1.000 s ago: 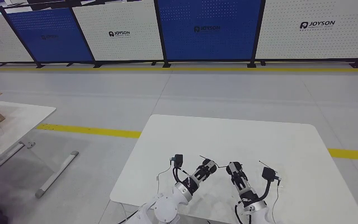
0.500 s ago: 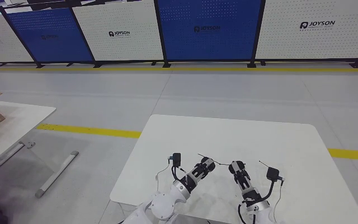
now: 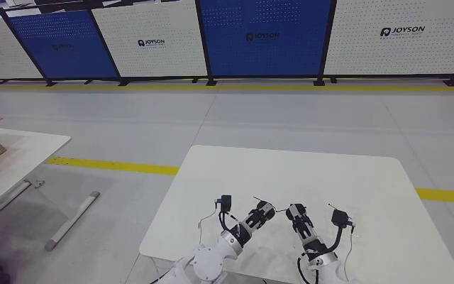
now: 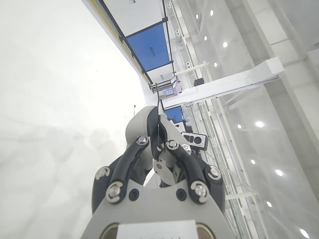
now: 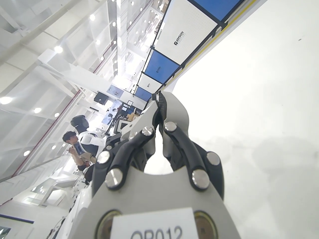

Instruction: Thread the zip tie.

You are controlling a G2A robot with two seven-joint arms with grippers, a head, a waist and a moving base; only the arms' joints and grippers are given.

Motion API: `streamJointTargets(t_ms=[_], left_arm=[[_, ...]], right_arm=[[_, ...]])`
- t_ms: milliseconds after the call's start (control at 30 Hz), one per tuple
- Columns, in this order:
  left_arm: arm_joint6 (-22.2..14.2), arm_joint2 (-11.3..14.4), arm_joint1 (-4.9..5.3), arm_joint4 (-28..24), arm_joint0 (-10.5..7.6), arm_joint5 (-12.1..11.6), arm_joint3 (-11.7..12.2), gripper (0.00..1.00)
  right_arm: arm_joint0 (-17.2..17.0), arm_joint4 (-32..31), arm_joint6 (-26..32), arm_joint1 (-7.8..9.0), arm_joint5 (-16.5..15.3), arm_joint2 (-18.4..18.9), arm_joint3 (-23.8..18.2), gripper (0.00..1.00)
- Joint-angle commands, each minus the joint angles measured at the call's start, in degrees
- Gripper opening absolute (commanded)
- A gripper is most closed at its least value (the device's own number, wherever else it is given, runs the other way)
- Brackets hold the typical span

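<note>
Top view: both grippers sit low in the frame, near the table's (image 3: 213, 170) lower edge.
Your left gripper (image 3: 264, 208) is clamped on the zip tie (image 3: 275, 208), a thin strand lying left-to-right across to the right gripper (image 3: 294, 211), whose fingers pinch its end. You have open tabletop above and rightward. Logo panels (image 3: 152, 39) line the top.

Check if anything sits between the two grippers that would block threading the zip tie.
Nothing visible. The left gripper is shut on the zip tie, the right gripper seems to pinch its other end, and the gap between them holds just the strand above the table.
</note>
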Motion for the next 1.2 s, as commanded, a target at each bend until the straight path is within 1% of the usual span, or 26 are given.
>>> streamJointTargets(t_ms=[0, 100, 333, 400, 433, 467, 567, 633, 700, 767, 967, 1000, 1067, 1100, 1133, 1167], left_arm=[[0.45, -0.08, 0.01, 0.95, -0.06, 0.19, 0.05, 0.00], [-0.30, 0.20, 0.03, 2.23, -0.28, 1.10, 0.31, 0.00], [-0.19, 0.61, -0.12, 2.90, -0.65, 1.79, 0.88, 0.00], [-0.65, 0.72, -0.14, 2.88, -0.78, 2.04, 0.95, 0.05], [-0.72, 0.72, -0.15, 2.89, -0.83, 2.11, 0.98, 0.12], [-0.73, 0.73, -0.16, 2.94, -0.86, 2.13, 0.98, 0.15], [-0.64, 0.70, -0.17, 3.22, -0.85, 2.15, 0.99, 0.15], [-0.35, 0.69, -0.17, 3.78, -0.83, 2.21, 0.96, 0.17], [-0.19, 0.70, -0.19, 3.96, -0.75, 2.26, 0.91, 0.24], [0.17, 0.70, -0.20, 4.39, -0.70, 2.35, 0.90, 0.27], [0.79, 1.11, -0.26, 5.96, -0.53, 2.48, 0.90, 0.23], [0.84, 1.23, -0.27, 6.42, -0.54, 2.61, 0.90, 0.21], [1.04, 1.39, -0.31, 6.86, -0.54, 2.72, 0.87, 0.15], [1.11, 1.45, -0.33, 7.03, -0.55, 2.77, 0.86, 0.02], [1.19, 1.50, -0.35, 7.13, -0.56, 2.81, 0.86, 0.00], [1.22, 1.53, -0.36, 7.20, -0.57, 2.83, 0.86, 0.00]], right_arm=[[-0.06, -0.23, -0.17, -0.04, 0.19, 0.07, -0.02, 0.00], [-0.34, -0.55, -0.69, -0.09, 0.39, 0.25, -0.16, 0.00], [-0.43, -1.77, -1.24, -0.30, 1.75, 0.03, -0.38, 0.00], [-0.47, -1.83, -1.44, -0.35, 1.85, 0.07, -0.51, 0.00], [-0.53, -1.86, -1.60, -0.38, 1.92, 0.10, -0.58, 0.00], [-0.57, -1.93, -1.65, -0.40, 1.97, 0.11, -0.61, 0.00], [-0.66, -2.19, -1.73, -0.47, 2.21, 0.14, -0.71, 0.00], [-0.70, -2.29, -1.72, -0.51, 2.34, 0.17, -0.76, 0.00], [-0.75, -2.36, -1.68, -0.55, 2.48, 0.19, -0.79, 0.00], [-0.76, -2.43, -1.63, -0.59, 2.58, 0.20, -0.79, 0.00], [-0.81, -2.73, -1.53, -0.73, 2.66, 0.21, -0.89, 0.00], [-0.83, -2.79, -1.52, -0.75, 2.66, 0.21, -0.92, 0.00], [-0.85, -2.83, -1.52, -0.79, 2.59, 0.22, -0.94, 0.00], [-0.87, -2.83, -1.53, -0.81, 2.54, 0.23, -0.94, 0.00], [-0.90, -2.83, -1.55, -0.83, 2.46, 0.25, -0.96, 0.00], [-0.92, -2.83, -1.58, -0.85, 2.42, 0.27, -0.96, 0.00]])
